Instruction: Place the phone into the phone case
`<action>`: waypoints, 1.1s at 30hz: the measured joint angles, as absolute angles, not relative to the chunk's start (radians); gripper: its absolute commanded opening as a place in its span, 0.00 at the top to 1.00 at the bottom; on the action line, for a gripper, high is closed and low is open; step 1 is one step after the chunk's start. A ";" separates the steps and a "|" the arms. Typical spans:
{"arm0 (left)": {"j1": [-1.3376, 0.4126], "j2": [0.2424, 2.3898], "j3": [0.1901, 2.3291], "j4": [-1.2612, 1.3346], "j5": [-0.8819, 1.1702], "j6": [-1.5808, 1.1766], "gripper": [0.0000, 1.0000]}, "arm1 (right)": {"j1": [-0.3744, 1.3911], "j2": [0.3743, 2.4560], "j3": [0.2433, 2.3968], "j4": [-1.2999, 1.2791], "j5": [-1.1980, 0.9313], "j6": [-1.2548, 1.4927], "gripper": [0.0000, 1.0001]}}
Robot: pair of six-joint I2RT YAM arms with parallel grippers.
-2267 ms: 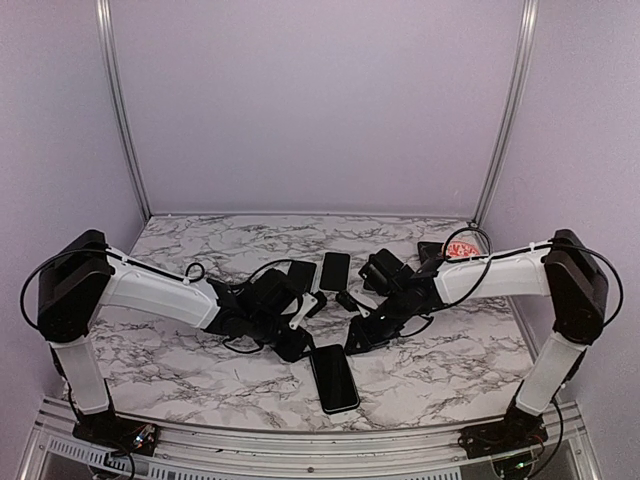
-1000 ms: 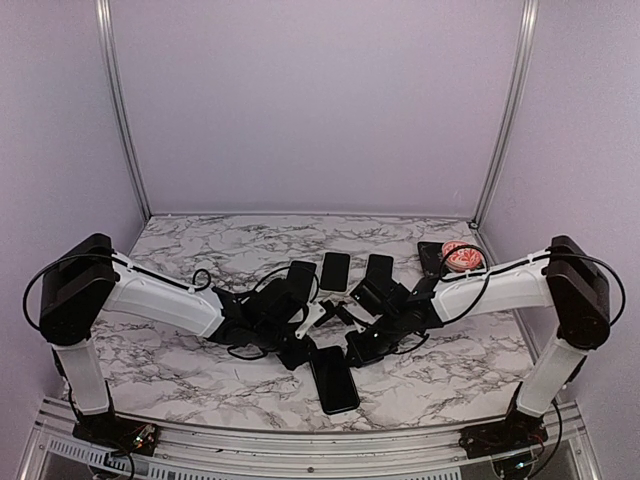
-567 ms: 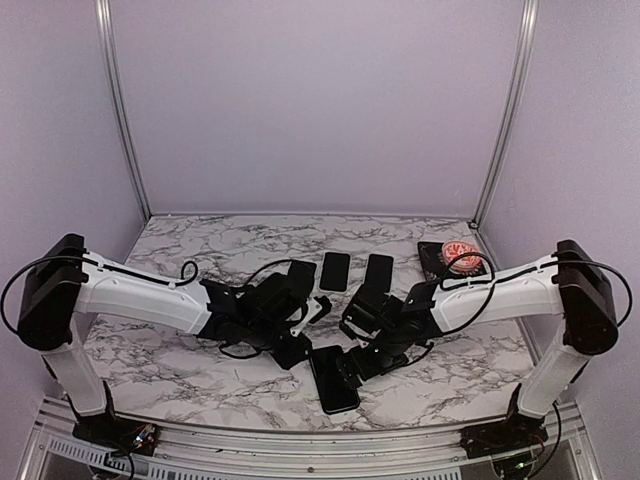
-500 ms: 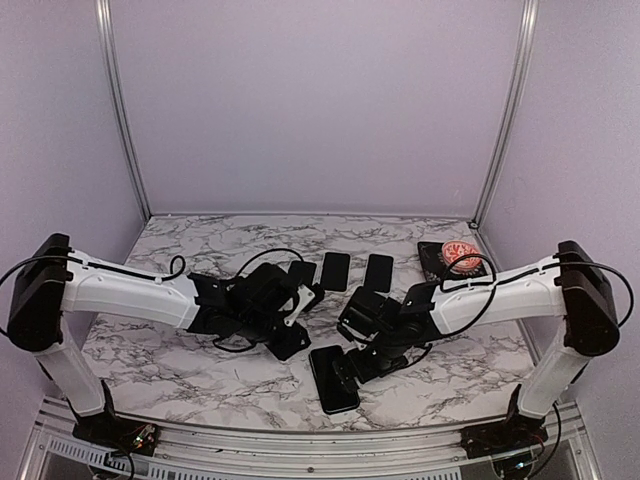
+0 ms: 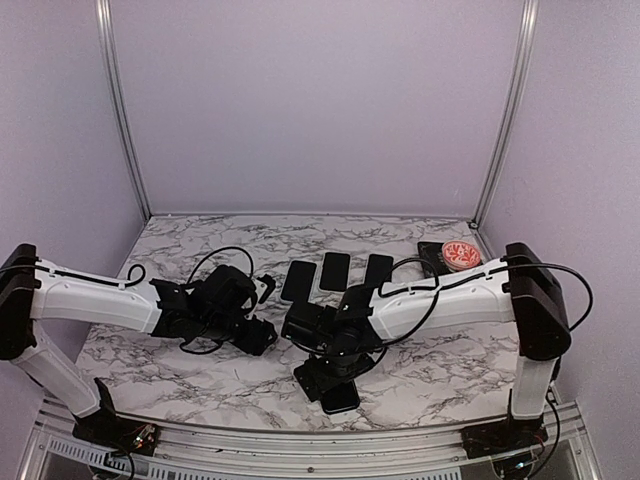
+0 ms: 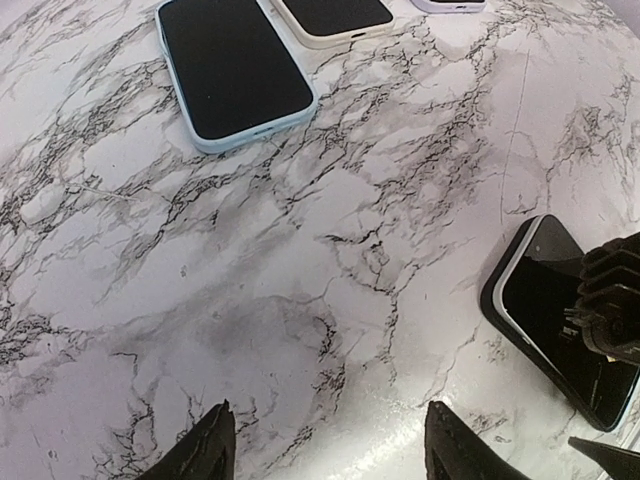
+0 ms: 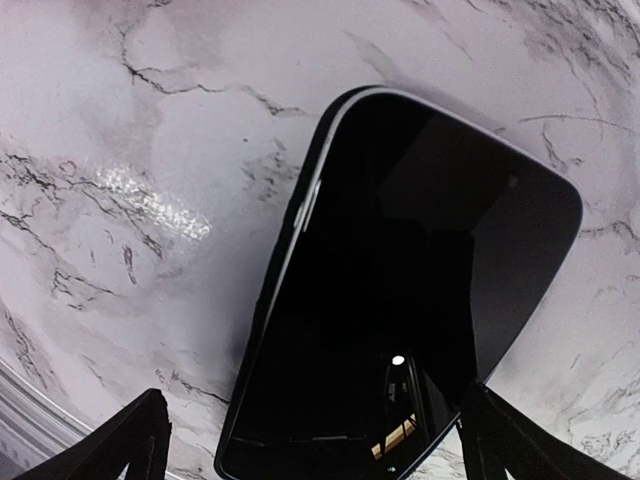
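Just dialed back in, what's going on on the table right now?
The right gripper hangs open, low over the dark-screened phone, which lies flat near the front of the marble table. Its fingers sit either side of the phone without gripping. The left gripper is open over bare marble off to the left, holding nothing. A row of three more phones lies behind.

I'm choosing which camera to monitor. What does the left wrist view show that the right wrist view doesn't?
Only left wrist: a light blue case and a cream case farther back, and the left gripper open over bare marble. Only right wrist: the black phone in close-up, between the open fingertips of the right gripper. Both: the black phone on the marble table.
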State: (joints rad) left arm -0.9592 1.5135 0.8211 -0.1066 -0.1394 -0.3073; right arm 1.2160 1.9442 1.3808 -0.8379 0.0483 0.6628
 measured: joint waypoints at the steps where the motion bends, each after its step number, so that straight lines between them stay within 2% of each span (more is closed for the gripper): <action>1: -0.959 1.509 0.813 -0.102 -0.140 -0.311 0.36 | 1.222 1.957 1.395 -0.859 0.062 0.668 0.01; 10: -0.959 1.502 0.794 -0.057 -0.120 -0.331 0.36 | 1.277 2.082 1.554 -1.068 0.182 0.714 0.01; 15: -0.959 1.504 0.794 -0.048 -0.108 -0.342 0.36 | 1.280 2.070 1.530 -1.081 0.185 0.721 0.01; 21: -0.959 1.505 0.794 -0.046 -0.089 -0.355 0.36 | 1.256 1.994 1.406 -0.965 0.135 0.704 0.02; 30: -0.959 1.531 0.797 -0.042 -0.078 -0.360 0.36 | 1.190 1.888 1.241 -0.812 0.016 0.666 0.17; 33: -0.959 1.539 0.804 -0.042 -0.076 -0.361 0.36 | 1.188 1.887 1.239 -0.812 0.024 0.665 0.27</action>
